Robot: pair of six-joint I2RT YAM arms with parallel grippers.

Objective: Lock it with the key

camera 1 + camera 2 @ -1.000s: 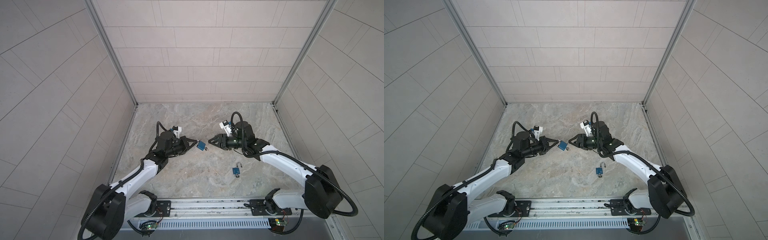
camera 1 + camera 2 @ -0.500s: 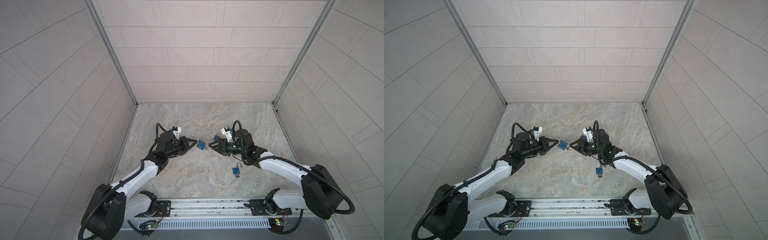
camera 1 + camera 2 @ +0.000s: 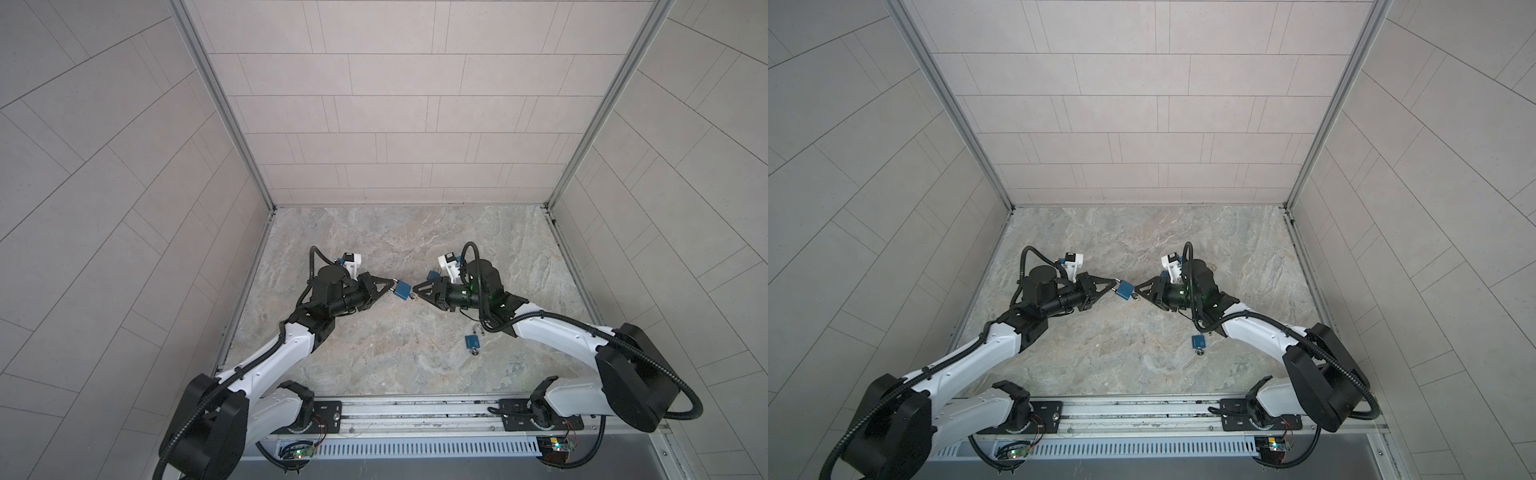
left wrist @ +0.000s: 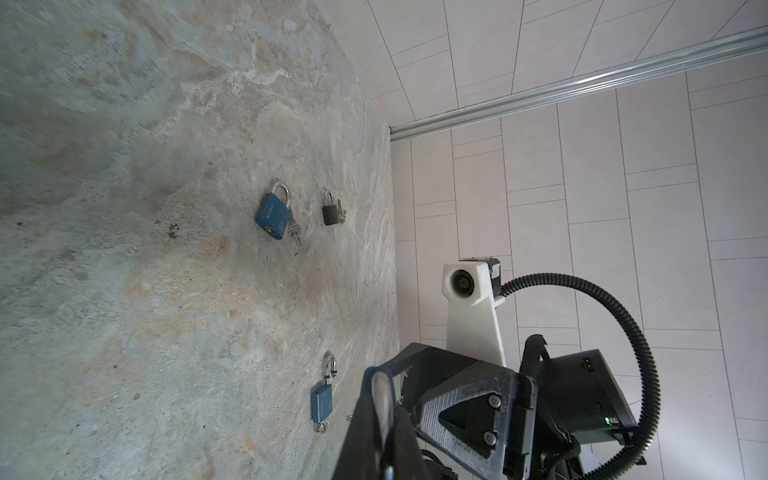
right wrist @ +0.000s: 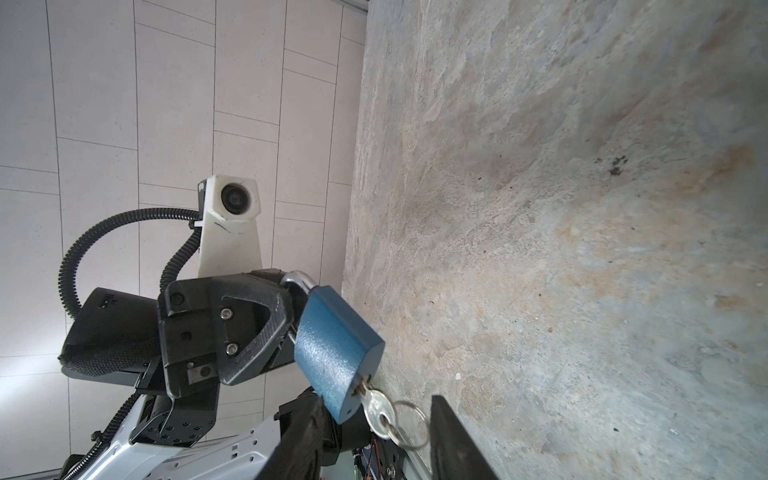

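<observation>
1. In both top views the left hand [image 3: 390,286] is clenched on the shackle of the blue padlock [image 3: 402,290], held over mid-tabletop [image 3: 374,241]. The right hand [image 3: 417,287] faces it from 3 o'clock. A spare blue padlock [image 3: 472,342] lies toward 5 o'clock.
2. Left wrist view: a keyed blue padlock [image 4: 273,218] and a dark padlock [image 4: 331,212] lie well clear; leave them.
3. Right wrist view: the right hand's fingers [image 5: 451,444] stand released on either side of the key [image 5: 379,409] in the keyhole, touching neither face. Centre on its bow, close squarely, and twist about the key's axis.
</observation>
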